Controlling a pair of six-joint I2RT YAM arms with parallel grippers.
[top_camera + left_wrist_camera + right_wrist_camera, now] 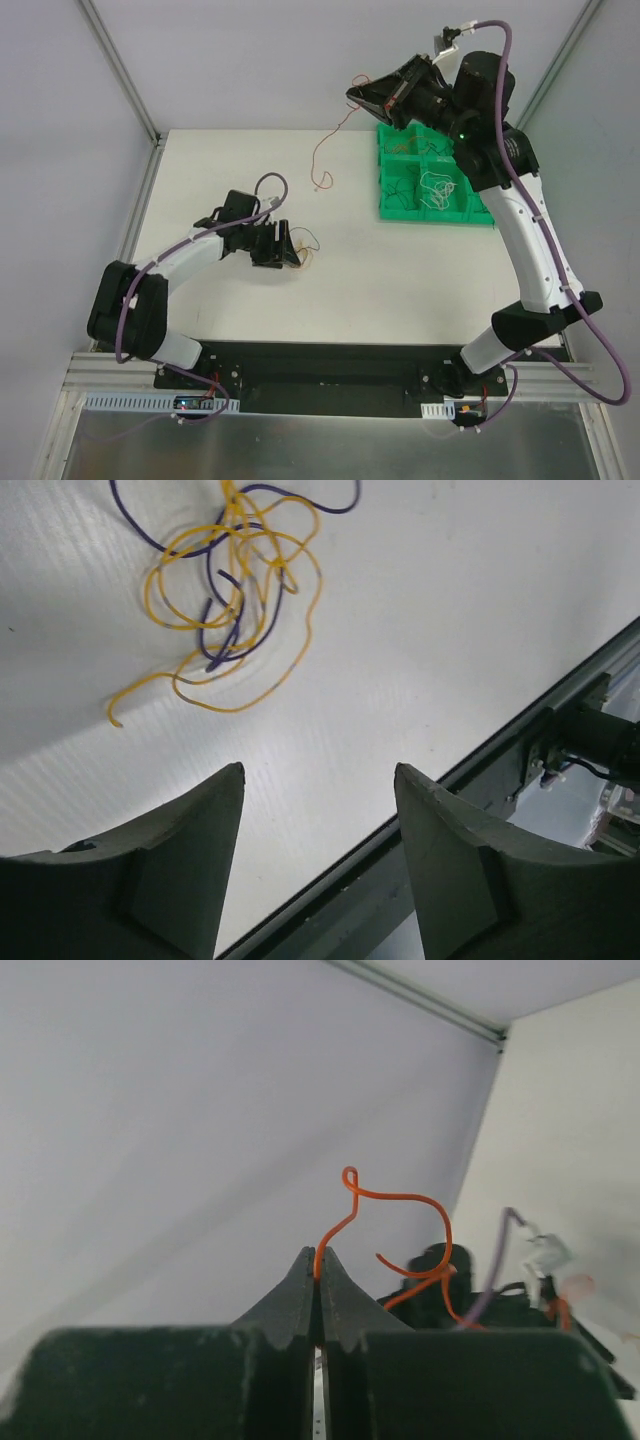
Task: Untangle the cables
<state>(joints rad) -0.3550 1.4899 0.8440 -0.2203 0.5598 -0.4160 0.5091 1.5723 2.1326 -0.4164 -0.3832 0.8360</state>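
— Where was the right pincer (319,1255)?
— High above the far side of the table (230,170), beside the green tray (386,172), jaws pressed shut on one orange cable (400,1196) that dangled in curls below it
— And the left pincer (318,772)?
— Jaws apart, gripping nothing, low over the table; a loose knot of yellow and purple cables (243,550) lay just ahead of it

I work in a robot lab cell: a white table (400,290) with an aluminium rail (100,372) along its near edge, enclosed by plain grey panels (250,60) on metal posts (120,70).
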